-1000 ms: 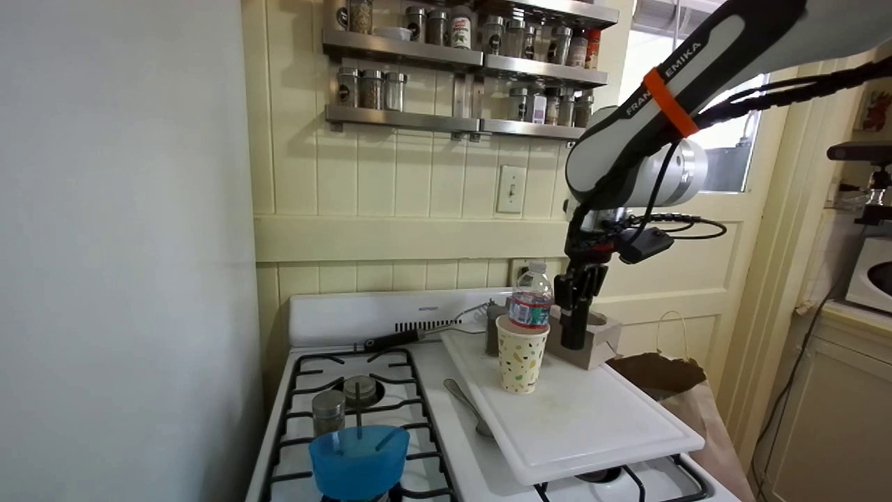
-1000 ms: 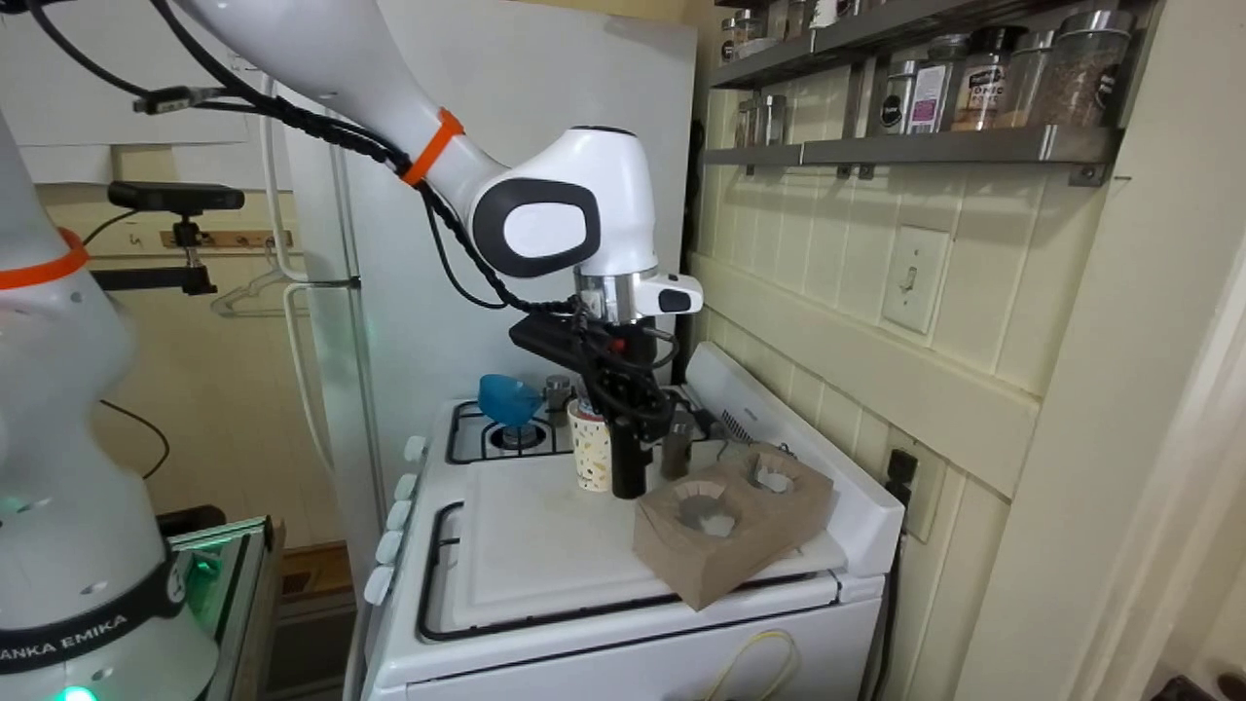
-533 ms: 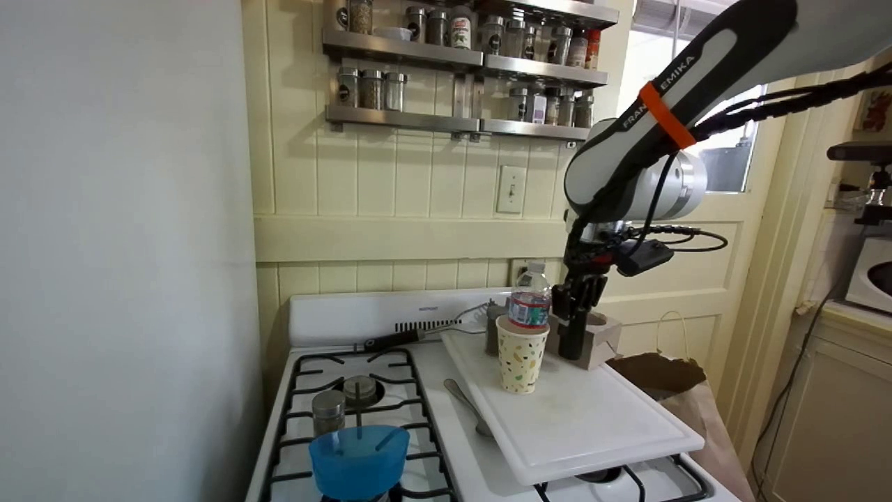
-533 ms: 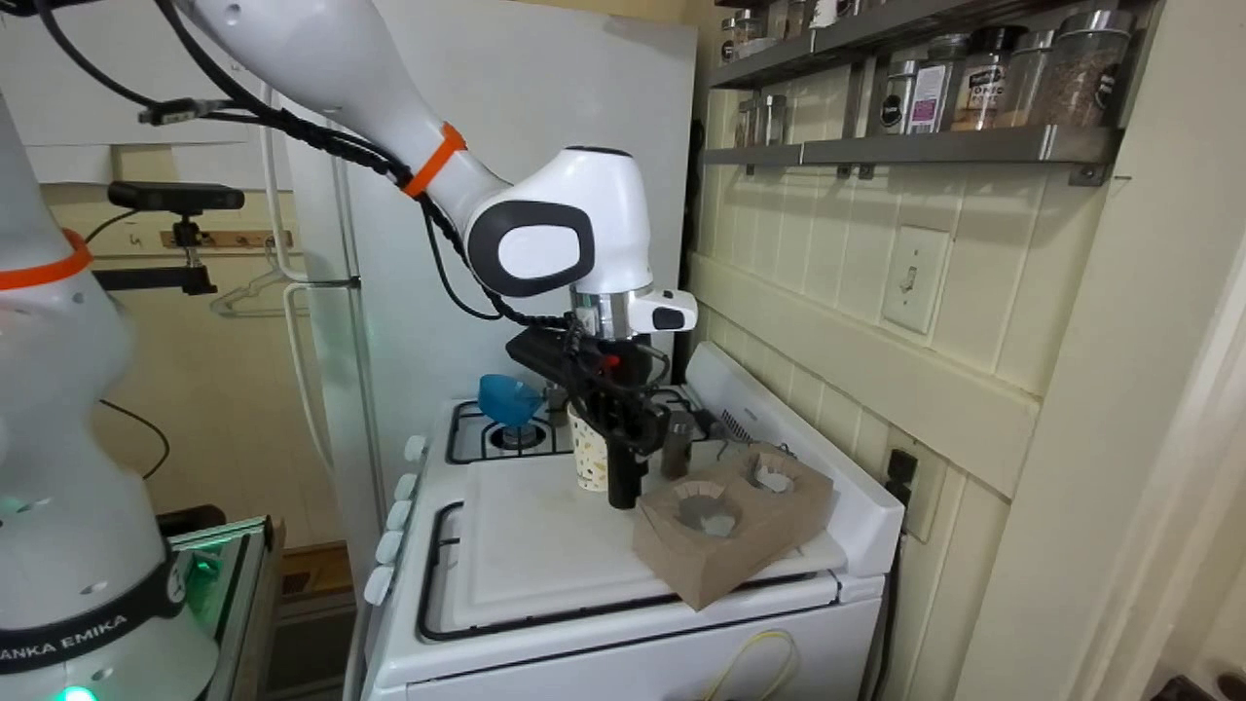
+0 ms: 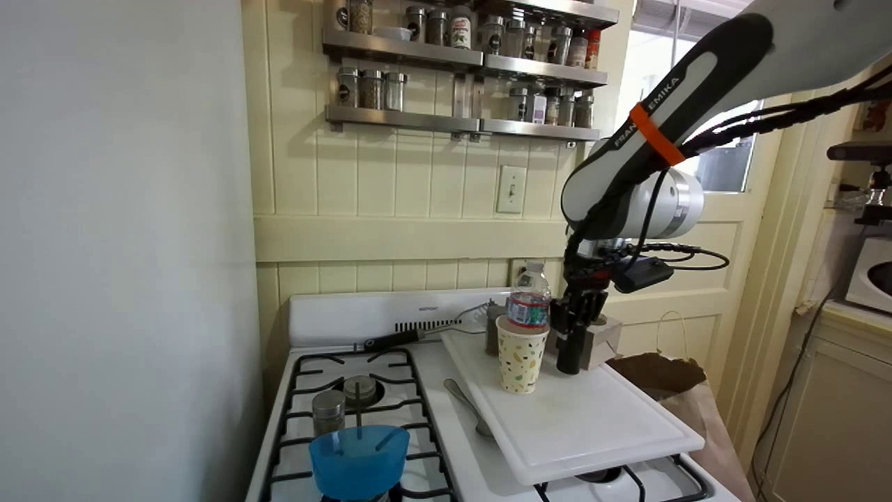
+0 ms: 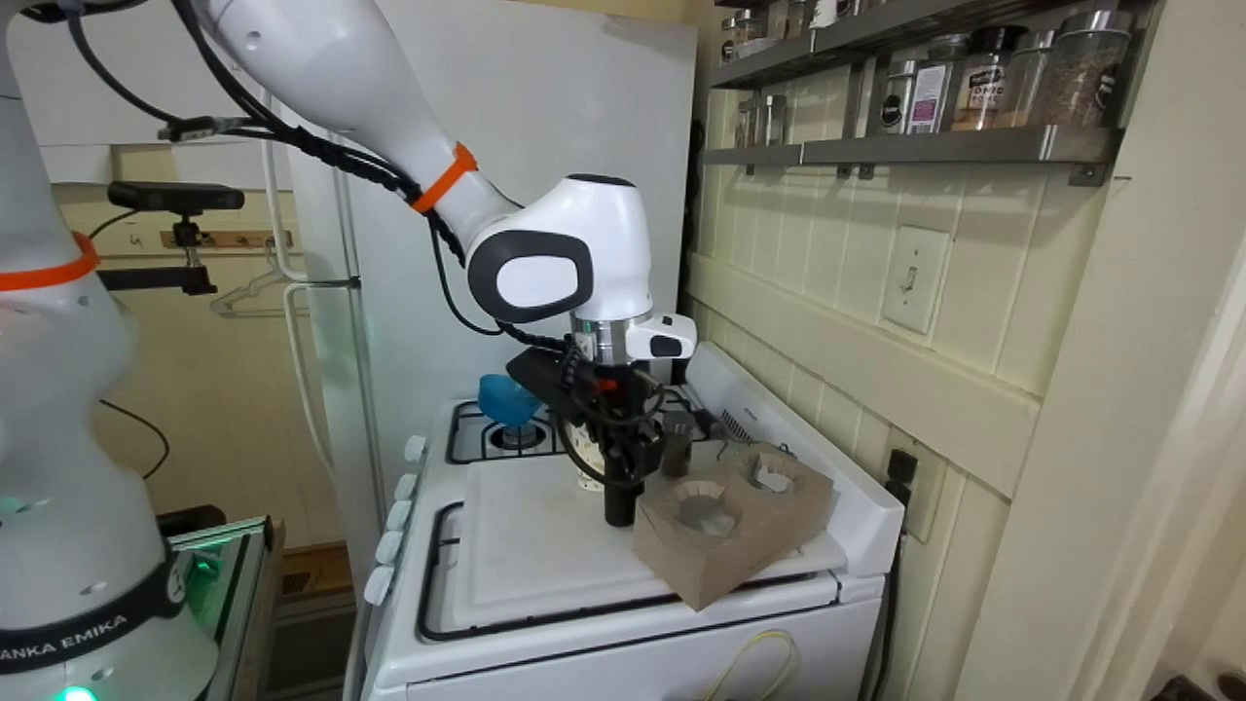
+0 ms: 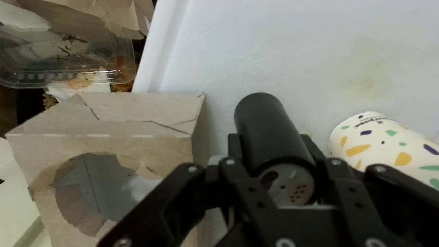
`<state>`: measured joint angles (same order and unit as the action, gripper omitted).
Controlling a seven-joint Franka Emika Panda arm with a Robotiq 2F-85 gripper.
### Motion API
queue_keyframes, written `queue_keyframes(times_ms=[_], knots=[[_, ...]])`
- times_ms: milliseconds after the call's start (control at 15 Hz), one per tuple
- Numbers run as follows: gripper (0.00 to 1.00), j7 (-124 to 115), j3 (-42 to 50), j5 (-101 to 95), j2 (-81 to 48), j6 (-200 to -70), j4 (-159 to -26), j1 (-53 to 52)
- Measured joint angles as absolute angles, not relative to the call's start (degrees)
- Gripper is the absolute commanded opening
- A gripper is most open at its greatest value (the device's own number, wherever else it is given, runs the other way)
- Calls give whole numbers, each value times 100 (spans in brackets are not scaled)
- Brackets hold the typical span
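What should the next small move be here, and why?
Probably ease gently downward: the end effector holds the black cylinder roughly upright, at or just above the white board, and the views don't settle whether they touch.

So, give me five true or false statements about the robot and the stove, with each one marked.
1. The gripper holds a black cylinder. True.
2. A spoon lies beside the cutting board. True.
3. The patterned cup lies on its side. False: the patterned cup stands upright.
4. The cardboard box has two round openings in its top. True.
5. The blue container sits on the cutting board. False: the blue container is over a burner.
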<state>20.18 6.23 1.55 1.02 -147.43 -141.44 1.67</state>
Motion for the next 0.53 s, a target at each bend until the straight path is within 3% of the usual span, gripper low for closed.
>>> queue_keyframes(times_ms=[67,133,200,467,533], knots=[[18,2018,623,155,83,-14764,-14144,178],[52,2018,623,155,65,-14796,-14144,190],[70,2018,623,155,46,-14833,-14144,201],[97,2018,604,154,9,-14882,-14144,223],[100,2018,602,154,7,-14882,-14144,224]])
